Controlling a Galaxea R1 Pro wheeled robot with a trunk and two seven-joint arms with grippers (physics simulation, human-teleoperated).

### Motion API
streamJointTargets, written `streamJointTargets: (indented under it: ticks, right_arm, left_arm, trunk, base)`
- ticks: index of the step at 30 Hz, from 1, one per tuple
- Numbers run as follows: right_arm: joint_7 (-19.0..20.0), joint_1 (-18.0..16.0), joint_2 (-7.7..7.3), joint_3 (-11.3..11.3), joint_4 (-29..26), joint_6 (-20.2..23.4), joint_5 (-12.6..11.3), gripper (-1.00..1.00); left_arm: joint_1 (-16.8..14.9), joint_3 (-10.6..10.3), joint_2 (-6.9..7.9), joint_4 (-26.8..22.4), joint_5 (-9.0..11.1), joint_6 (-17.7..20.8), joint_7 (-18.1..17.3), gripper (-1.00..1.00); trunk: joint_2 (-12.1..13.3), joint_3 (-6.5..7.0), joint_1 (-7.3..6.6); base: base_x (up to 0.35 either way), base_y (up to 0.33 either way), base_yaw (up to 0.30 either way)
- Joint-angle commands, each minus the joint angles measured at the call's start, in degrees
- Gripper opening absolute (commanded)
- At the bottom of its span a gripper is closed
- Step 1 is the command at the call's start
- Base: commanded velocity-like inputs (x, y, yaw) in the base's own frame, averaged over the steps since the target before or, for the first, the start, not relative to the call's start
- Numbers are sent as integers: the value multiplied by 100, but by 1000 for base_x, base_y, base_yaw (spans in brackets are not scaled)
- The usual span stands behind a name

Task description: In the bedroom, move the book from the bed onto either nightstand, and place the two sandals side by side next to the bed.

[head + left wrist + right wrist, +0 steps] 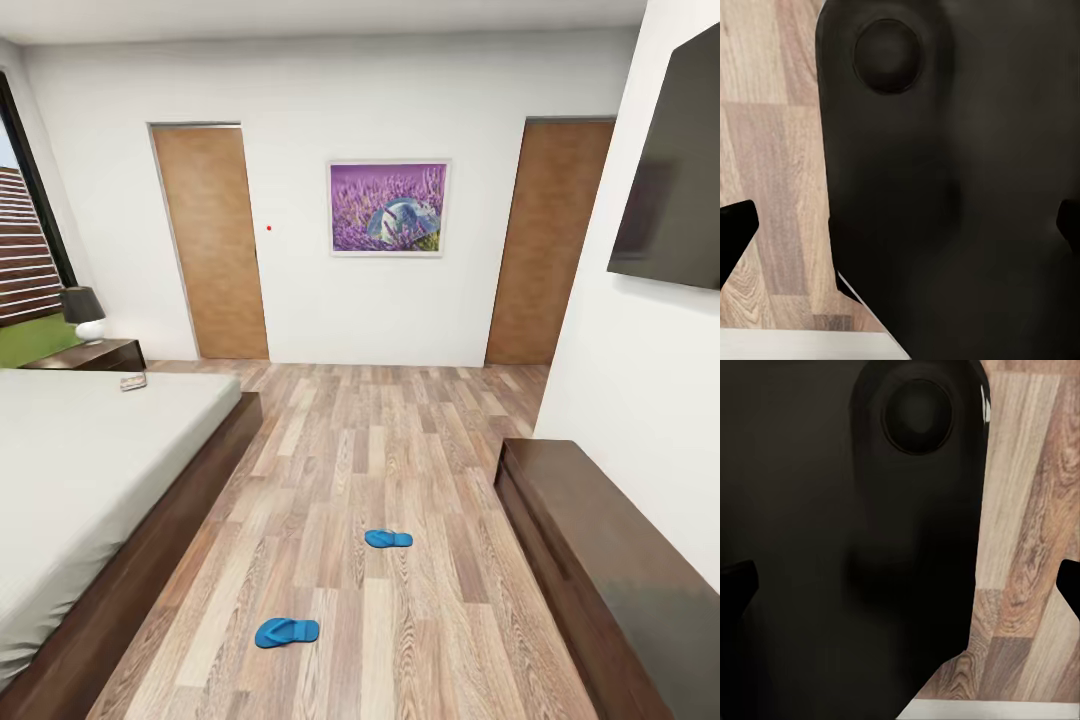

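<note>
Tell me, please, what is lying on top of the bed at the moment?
On the bed, one small book lies flat near its far corner, close to the nightstand. The rest of the visible mattress is bare; the bed's left part is out of frame.

A framed picture (389,208) of purple flowers hangs on the far white wall, and everything else is placed from it. A plain brown door (211,241) stands to its left, a second brown door (548,242) to its right. Further right, on the side wall, hangs a dark flat screen (674,170), with a long low dark brown cabinet (590,560) beneath. Far left of the picture and lower stands a small lamp (84,313) with a dark shade and white base.
</note>
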Motion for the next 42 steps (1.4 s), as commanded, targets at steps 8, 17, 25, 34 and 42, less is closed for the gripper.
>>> streamJointTargets:
  ticks: [8, 17, 25, 34, 42]
  right_arm:
    - [9, -9, -9, -26, -9, 26, 1, 100]
    - [9, -9, -9, -26, -9, 26, 6, 100]
    - [9, -9, -9, -20, -25, 19, 15, 100]
    - [-29, -9, -16, -26, -293, 11, 19, 100]
    - [-42, -19, -17, -26, -551, 68, 18, 100]
  left_arm:
    - [8, -11, 49, -60, 2, -9, -9, 100]
    - [8, -9, 44, -350, 5, -1, -9, 100]
    - [4, -6, 50, -600, 0, -7, -9, 100]
    - [-3, -1, 73, -890, 11, -1, 18, 100]
    - [-13, 0, 68, -1148, 28, 0, 18, 100]
  trunk:
    - [-2, -3, 0]
    - [-2, -3, 0]
    - [-2, -3, 0]
    - [-2, -3, 0]
    - [-2, -3, 0]
  base:
    - [0, 0, 0]
    - [0, 0, 0]
    - [0, 0, 0]
    - [0, 0, 0]
    - [0, 0, 0]
